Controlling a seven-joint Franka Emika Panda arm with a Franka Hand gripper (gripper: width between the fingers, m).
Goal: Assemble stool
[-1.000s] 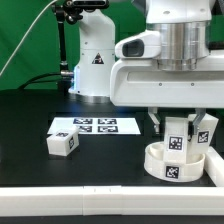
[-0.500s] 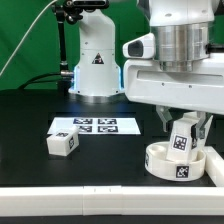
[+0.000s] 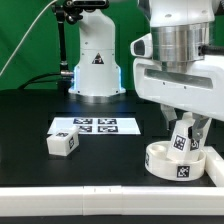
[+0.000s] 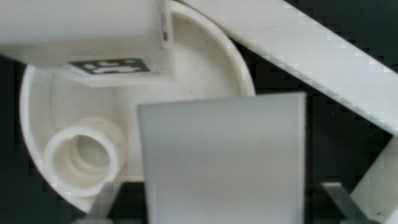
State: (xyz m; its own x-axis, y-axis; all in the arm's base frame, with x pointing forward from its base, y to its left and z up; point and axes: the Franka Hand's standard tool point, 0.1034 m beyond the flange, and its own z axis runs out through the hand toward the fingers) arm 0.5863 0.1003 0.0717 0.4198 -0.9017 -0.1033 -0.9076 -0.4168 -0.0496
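Note:
The round white seat (image 3: pixel 176 166) lies at the exterior view's right, with a tag on its side. My gripper (image 3: pixel 185 132) is shut on a white tagged leg (image 3: pixel 181 143) and holds it upright inside the seat's rim. A second tagged part (image 3: pixel 204 137) stands behind it, partly hidden. In the wrist view the held leg (image 4: pixel 222 155) fills the space between my fingers (image 4: pixel 111 200). Beyond it lie the seat (image 4: pixel 54 110) with a round socket (image 4: pixel 80 155) and a tagged block (image 4: pixel 107 50). Another loose leg (image 3: pixel 62 143) lies at the left.
The marker board (image 3: pixel 95 126) lies flat on the black table between the loose leg and the seat. A long white bar (image 3: pixel 90 196) runs along the table's front edge. A white robot base (image 3: pixel 95 65) stands at the back before a green curtain.
My gripper has shifted toward the exterior view's right with the leg still held. The seat has turned a little, and the loose leg has not moved.

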